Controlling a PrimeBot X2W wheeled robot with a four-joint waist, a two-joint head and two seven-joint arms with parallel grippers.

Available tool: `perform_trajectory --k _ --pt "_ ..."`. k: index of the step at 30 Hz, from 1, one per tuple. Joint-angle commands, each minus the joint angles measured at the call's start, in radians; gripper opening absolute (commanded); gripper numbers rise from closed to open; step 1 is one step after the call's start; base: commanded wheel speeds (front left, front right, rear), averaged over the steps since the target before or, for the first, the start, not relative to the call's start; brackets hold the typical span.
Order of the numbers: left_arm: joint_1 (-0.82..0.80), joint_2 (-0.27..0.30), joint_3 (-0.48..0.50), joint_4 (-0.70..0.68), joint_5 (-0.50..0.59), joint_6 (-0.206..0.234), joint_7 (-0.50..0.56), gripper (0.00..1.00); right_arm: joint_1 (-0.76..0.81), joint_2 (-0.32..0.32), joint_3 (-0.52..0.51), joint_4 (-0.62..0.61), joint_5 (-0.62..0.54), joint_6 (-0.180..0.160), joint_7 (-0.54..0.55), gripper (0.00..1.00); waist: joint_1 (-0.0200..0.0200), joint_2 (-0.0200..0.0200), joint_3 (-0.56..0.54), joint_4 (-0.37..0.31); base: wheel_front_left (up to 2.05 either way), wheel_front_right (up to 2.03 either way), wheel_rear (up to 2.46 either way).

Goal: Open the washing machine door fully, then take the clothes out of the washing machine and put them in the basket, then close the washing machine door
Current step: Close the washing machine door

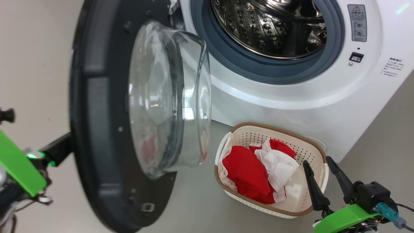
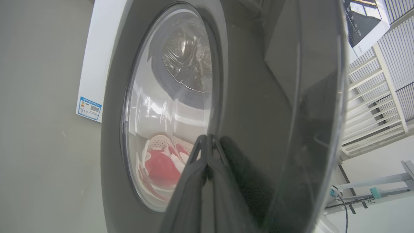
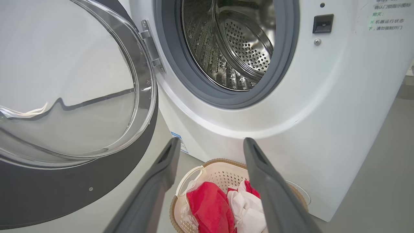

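Rests clenched left end effector [image 2: 207, 142] against outer face of washing machine door [image 1: 97, 129], open at left. Holds right end effector [image 1: 316, 160] released over basket [image 1: 275, 132], clothes [image 1: 249, 174] inside, near right. Could slip off glossy rim, or swing door into right arm.

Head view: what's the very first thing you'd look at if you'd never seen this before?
Probably the big round door, standing wide open on the left with its bulging glass bowl. Next, the bright red and white clothes piled in the cream basket on the floor, lower right. At the top, the shiny steel drum of the white washing machine looks empty as far as it shows.
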Motion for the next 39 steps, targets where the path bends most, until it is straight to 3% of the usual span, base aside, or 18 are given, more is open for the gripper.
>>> perform_trajectory --k 1,12,29,35,38,39 --pt "-0.034 0.032 0.033 -0.047 -0.004 -0.007 -0.005 0.0 0.002 0.0 0.022 -0.027 0.0 0.005 -0.006 1.0 0.0 -0.0001 0.001 -0.003 0.0 0.0 0.0" --pt "-0.059 -0.033 -0.049 -0.134 0.003 -0.007 -0.065 0.0 0.002 0.004 0.018 -0.03 0.0 0.005 -0.006 1.0 0.0 -0.0001 0.001 -0.014 0.0 0.0 0.0" --pt "-0.045 -0.013 -0.08 -0.122 0.014 -0.007 -0.159 0.0 0.002 0.007 0.013 -0.032 -0.001 0.005 -0.006 1.0 0.0 -0.0001 0.002 -0.014 0.0 0.0 0.0" --pt "-0.026 0.001 -0.086 -0.074 0.055 -0.007 -0.249 0.0 0.004 0.009 0.014 -0.031 0.0 0.005 -0.006 1.0 0.0 -0.0001 -0.005 -0.015 0.0 0.0 0.0" --pt "-0.009 0.009 -0.09 -0.045 0.071 -0.007 -0.301 0.07 0.007 0.01 0.014 -0.031 0.001 0.005 -0.006 1.0 0.0 -0.0001 -0.01 -0.016 0.0 0.0 0.0" --pt "-0.004 0.01 -0.089 -0.035 0.074 -0.007 -0.321 0.2 0.009 0.011 0.014 -0.032 0.001 0.005 -0.006 1.0 0.0 -0.0001 -0.011 -0.016 0.0 0.0 0.0"
